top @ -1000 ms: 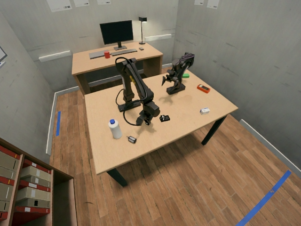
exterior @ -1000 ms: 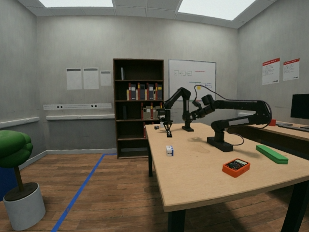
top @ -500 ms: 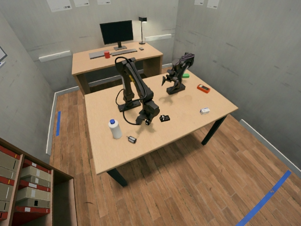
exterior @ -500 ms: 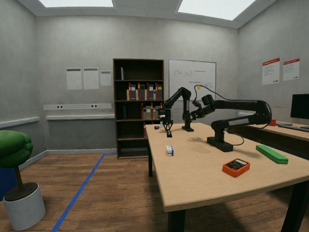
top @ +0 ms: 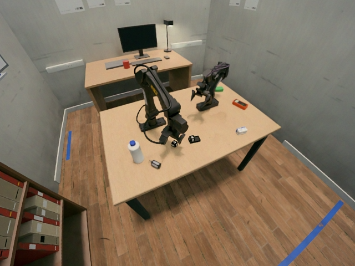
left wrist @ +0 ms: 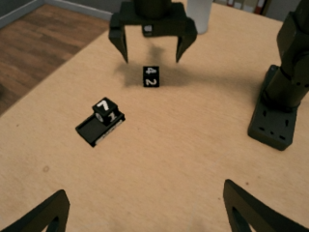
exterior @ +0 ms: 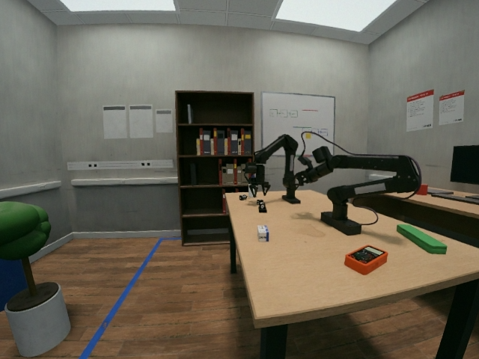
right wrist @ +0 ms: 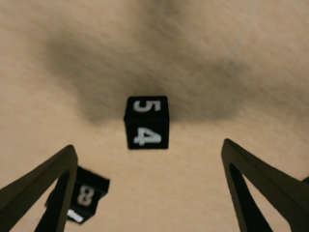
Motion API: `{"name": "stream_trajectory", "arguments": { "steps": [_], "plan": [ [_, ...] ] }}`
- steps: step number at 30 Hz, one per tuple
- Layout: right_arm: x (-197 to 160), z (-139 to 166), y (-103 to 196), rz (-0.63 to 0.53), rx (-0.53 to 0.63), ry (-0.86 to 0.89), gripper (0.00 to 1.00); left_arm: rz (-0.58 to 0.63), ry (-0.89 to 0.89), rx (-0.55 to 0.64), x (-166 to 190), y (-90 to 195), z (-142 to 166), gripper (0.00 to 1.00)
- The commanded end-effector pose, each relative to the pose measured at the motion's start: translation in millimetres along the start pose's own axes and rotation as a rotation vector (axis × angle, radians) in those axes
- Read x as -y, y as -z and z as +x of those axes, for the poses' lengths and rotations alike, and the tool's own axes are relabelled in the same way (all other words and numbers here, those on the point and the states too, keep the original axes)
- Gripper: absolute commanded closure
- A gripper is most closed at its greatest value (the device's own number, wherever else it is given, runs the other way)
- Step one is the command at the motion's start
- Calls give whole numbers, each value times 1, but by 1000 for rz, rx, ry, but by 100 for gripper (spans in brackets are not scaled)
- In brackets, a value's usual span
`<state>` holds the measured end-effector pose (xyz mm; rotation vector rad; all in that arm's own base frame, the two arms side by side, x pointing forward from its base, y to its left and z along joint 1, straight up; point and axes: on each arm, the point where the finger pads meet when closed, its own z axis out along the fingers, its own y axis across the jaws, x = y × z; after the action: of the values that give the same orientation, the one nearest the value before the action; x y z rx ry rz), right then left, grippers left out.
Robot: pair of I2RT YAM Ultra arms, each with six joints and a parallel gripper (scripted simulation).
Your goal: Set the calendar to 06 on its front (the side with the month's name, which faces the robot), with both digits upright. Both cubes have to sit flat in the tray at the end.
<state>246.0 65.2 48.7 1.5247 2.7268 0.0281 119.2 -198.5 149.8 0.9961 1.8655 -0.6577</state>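
Your right pincer (top: 173, 139) (exterior: 260, 191) (left wrist: 152, 60) (right wrist: 149, 148) stands released around the loose cube (top: 174, 143) (left wrist: 151, 76) (right wrist: 147, 123), mid-frame left of the tray (top: 196, 139) (exterior: 263, 210) (left wrist: 92, 130), likely light, stiff, best gripped by opposite sides.

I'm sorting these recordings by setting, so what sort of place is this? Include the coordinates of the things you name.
Probably a small office or study room: a black flat monitor (top: 137, 37) (exterior: 468, 165) stands on a wooden desk (top: 100, 75), and a dark wooden bookcase (top: 25, 197) (exterior: 179, 154) holds binders.
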Motion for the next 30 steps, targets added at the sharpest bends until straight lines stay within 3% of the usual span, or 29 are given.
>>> {"name": "stream_trajectory", "arguments": {
  "steps": [1,5,10,18,30],
  "plan": [
    [-1,-7,22,-17,21,-3,0,3,3,43,2,2,-12,0],
    [-2,-4,45,-17,20,-2,0,3,3,43,2,2,-12,0],
    [-2,1,29,35,4,0,0,3,3,43,2,2,-12,0],
    [-1,4,30,47,-13,99,0,-15,13,18,-2,5,-8,0],
    [-6,11,30,114,-53,684,0,-55,32,25,-12,41,-26,0]
  ]
}}
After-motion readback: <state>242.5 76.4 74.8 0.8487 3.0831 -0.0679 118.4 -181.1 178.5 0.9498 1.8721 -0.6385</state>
